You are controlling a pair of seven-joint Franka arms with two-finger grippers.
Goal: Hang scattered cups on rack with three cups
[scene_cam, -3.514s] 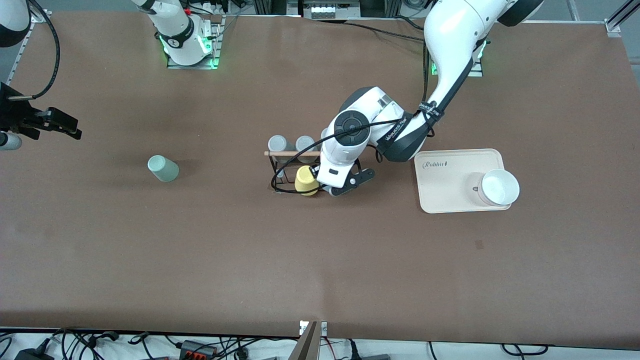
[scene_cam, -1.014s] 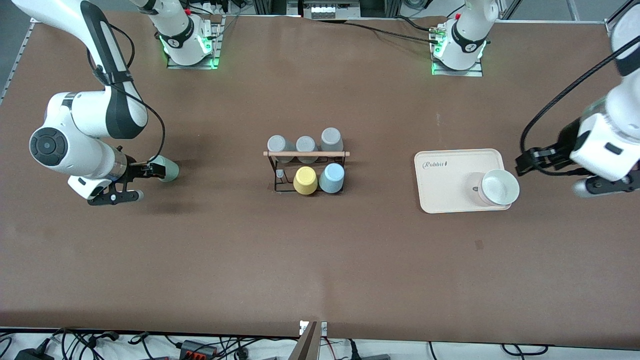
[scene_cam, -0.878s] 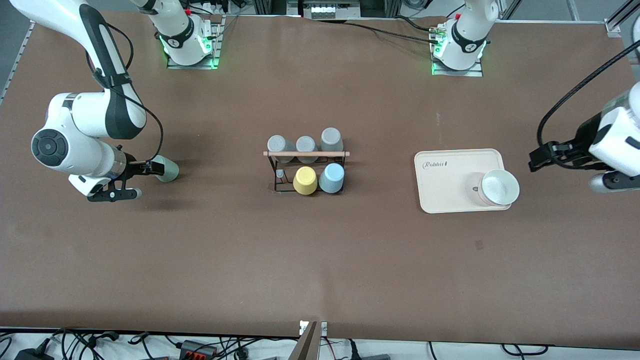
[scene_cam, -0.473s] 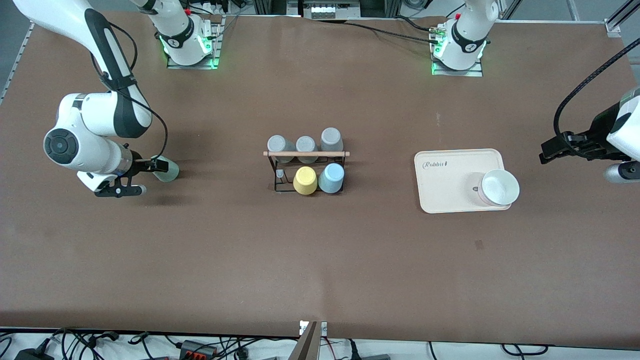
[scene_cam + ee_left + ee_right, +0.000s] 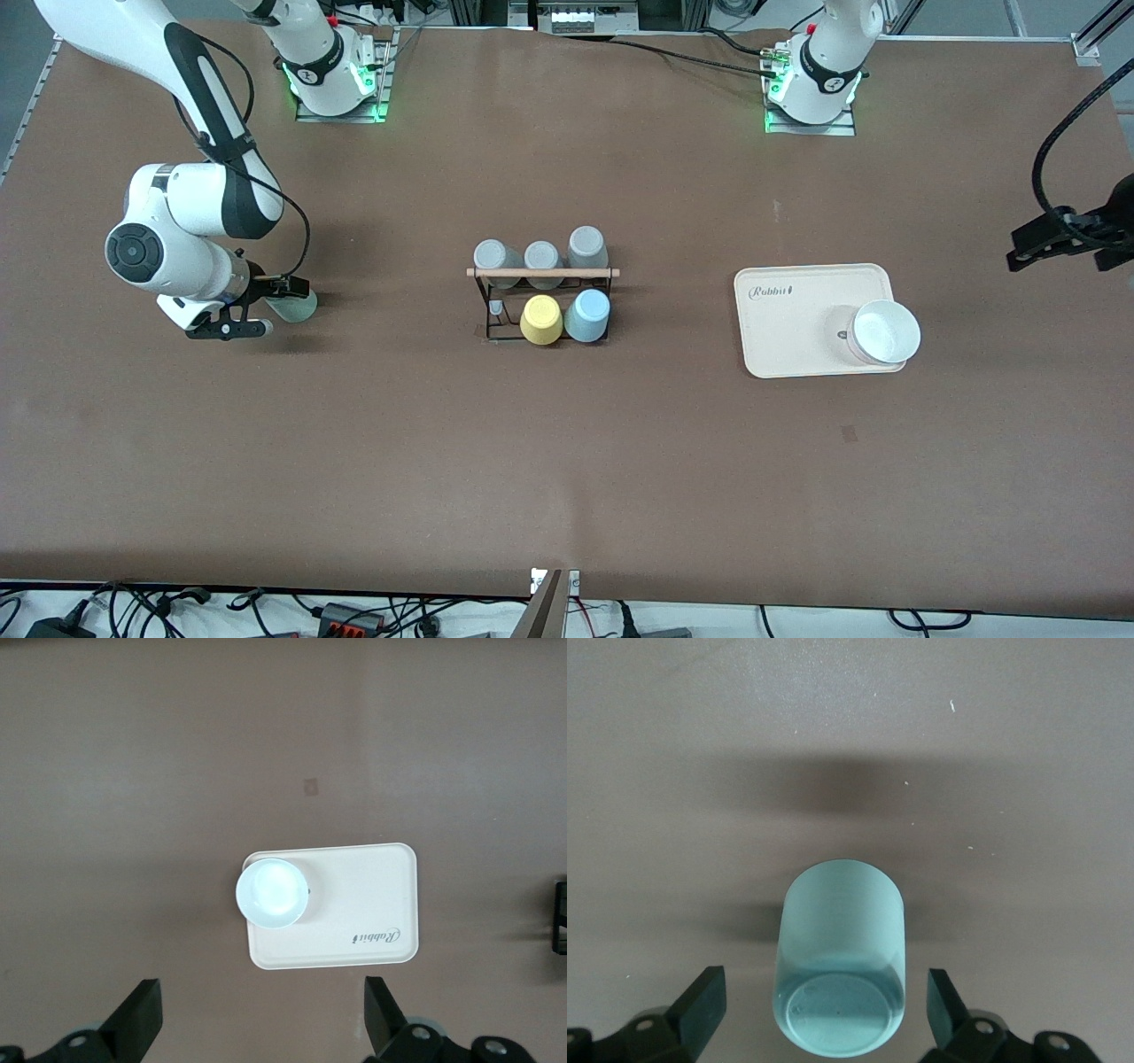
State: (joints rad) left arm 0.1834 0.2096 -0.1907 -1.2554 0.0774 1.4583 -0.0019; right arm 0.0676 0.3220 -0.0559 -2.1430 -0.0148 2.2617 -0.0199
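Our right gripper point(image 5: 252, 310) is low over the table at the right arm's end, jaws spread wide with the mint green cup point(image 5: 840, 967) standing upside down between them. In the right wrist view a gap shows between each finger and the cup's wall, so nothing is gripped yet. We judge the jaws straddle the cup this way so that closing will pinch its round body across the middle.

The cup is a plain tumbler without a handle, pale mint, smooth and slightly tapered, its flat base facing the wrist camera. It lies well apart from the rack point(image 5: 542, 301), which stands mid-table.

That rack is black wire with a wooden bar on top. It already carries three grey cups point(image 5: 540, 255) on its farther side, and a yellow cup point(image 5: 541, 320) beside the light blue cup point(image 5: 587, 315) on its nearer side.

Our left gripper point(image 5: 1059, 244) waits in the air at the left arm's end of the table, fingers wide apart and empty, near the beige tray point(image 5: 788, 337) holding a white cup point(image 5: 882, 332).
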